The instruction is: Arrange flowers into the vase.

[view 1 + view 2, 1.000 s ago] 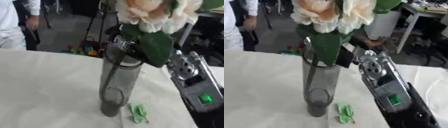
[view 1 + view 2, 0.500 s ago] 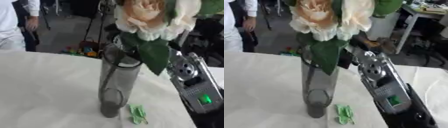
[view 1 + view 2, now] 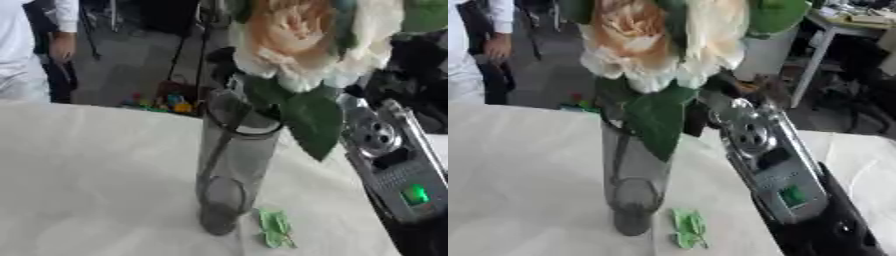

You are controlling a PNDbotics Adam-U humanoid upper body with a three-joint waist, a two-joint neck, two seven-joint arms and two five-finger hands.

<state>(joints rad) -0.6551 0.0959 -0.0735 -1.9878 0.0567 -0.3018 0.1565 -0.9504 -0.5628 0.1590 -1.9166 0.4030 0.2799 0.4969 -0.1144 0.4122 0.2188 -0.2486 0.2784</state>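
Note:
A tall smoky glass vase [image 3: 229,170] stands upright on the white table [image 3: 87,175]. Cream and peach flowers [image 3: 306,40] with dark green leaves [image 3: 311,120] hang right over its mouth, and a stem [image 3: 214,155] runs down inside the glass. My right forearm [image 3: 785,175] comes up from the lower right, silver with a green light. My right hand [image 3: 732,90] sits behind the leaves at the vase's rim, mostly hidden, with dark fingers [image 3: 223,57] open at the stem. The left hand shows in neither view.
A small loose green leaf [image 3: 689,227] lies on the table just right of the vase's foot. The table's far edge runs behind the vase, with floor, small coloured objects [image 3: 162,100] and a desk [image 3: 842,25] beyond.
The flowers have come down toward the vase's mouth, and the leaves still overlap its rim. The vase and the loose leaf have not moved.

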